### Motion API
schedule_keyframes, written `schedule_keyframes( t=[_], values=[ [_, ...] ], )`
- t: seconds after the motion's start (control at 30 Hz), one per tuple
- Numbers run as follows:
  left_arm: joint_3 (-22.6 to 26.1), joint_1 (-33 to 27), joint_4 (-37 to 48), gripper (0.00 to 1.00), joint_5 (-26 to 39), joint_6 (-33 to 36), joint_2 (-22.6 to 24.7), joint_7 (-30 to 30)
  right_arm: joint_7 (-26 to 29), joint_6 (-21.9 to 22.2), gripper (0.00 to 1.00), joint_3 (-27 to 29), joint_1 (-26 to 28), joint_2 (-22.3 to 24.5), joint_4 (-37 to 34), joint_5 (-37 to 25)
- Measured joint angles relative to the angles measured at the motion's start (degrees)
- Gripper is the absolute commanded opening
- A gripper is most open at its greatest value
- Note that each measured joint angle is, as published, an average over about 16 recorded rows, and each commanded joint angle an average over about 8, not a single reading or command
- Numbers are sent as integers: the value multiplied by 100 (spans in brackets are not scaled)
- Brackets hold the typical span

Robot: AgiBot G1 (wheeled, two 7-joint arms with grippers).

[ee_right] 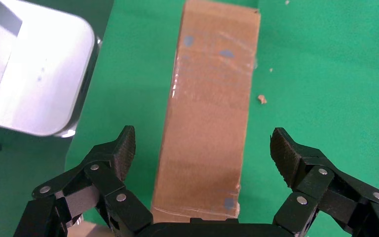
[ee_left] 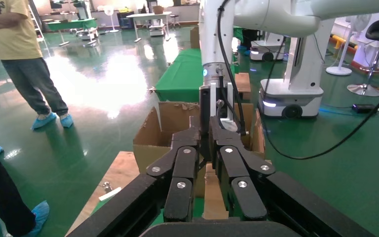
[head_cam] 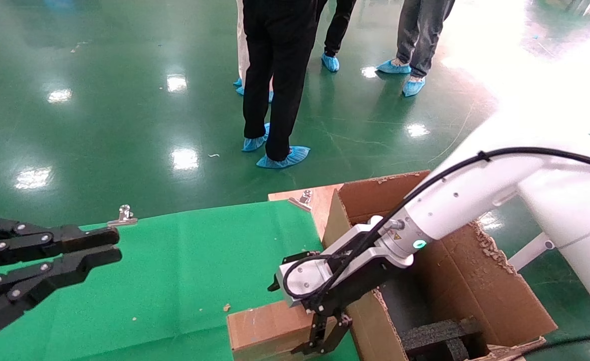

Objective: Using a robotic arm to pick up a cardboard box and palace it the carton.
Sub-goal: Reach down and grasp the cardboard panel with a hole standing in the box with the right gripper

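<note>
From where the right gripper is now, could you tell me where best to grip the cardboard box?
Probably from above, across its two long side faces. The cardboard box lies flat on the green cloth, long and narrow, and the open right gripper already straddles that narrow width, one finger on each side.

Right robotic arm (head_cam: pixel 480 195) reaches from right side toward near centre, white forearm angled down, black cable looped at wrist. Right gripper (ee_right: pixel 202 153) points down, fingers (ee_right: pixel 121 148) spread wide apart, nothing between pads touching. Left gripper (head_cam: pixel 109 250) hangs at near left, pointing right, fingers nearly together, idle.
</note>
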Motion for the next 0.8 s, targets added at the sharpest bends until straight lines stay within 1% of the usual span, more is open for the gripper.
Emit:
schedule_keyframes(
  t=[0.13, 0.17, 0.23, 0.27, 0.3, 0.5, 0.53, 0.57, 0.8],
  values=[
    [0, 0, 0, 90, 0, -1, 0, 0, -84, 13, 100, -301, 199, -140, -93, -123],
    [0, 0, 0, 100, 0, -1, 0, 0, -105, 17, 100, -361, 239, -168, -112, -145],
    [0, 0, 1, 100, -1, -1, 0, 0, -142, 25, 100, -455, 302, -215, -150, -174],
    [0, 1, 1, 100, -1, -1, 0, 0, -158, 29, 95, -491, 327, -235, -167, -183],
    [0, 1, 1, 100, -1, -1, 0, 0, -171, 32, 84, -519, 346, -251, -182, -189],
    [0, 1, 1, 100, -1, -2, -1, 1, -209, 39, 9, -593, 405, -299, -226, -204],
    [0, 1, 1, 100, -1, -2, -1, 1, -211, 39, 1, -597, 408, -301, -229, -205],
    [0, 1, 1, 100, -1, -2, -1, 1, -213, 39, 0, -601, 412, -304, -232, -206],
    [0, 1, 1, 100, -1, -2, -1, 1, -202, 41, 0, -561, 380, -285, -211, -179]
  ],
)
